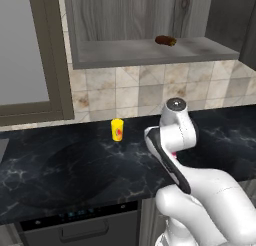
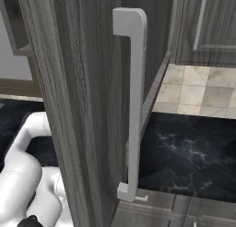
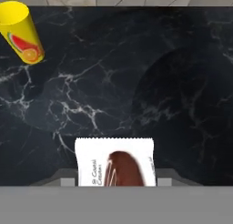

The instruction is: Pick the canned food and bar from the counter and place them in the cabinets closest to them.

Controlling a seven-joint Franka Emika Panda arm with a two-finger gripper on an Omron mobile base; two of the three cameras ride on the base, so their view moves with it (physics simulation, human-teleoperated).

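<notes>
One bar (image 3: 116, 166) between jaws, above black counter (image 3: 136, 82).

- The arm (image 1: 200, 190) is glossy white, built of thick rounded segments that swell at each joint.
- A dark, near-black band (image 1: 167, 162) runs along the seam between two white shells of the upper link.
- A small pink-red mark (image 1: 174, 154) sits beside that band, too small to read; it may be a light or a label.
- The topmost joint ends in a round grey cap (image 1: 176, 105) with a darker centre, rimmed in white.
- From the right base view, the same white shells (image 2: 25, 175) look smooth and bulbous, with no cables or screws visible.
- A black rounded part (image 2: 31, 221) peeks up at the bottom edge there.
</notes>
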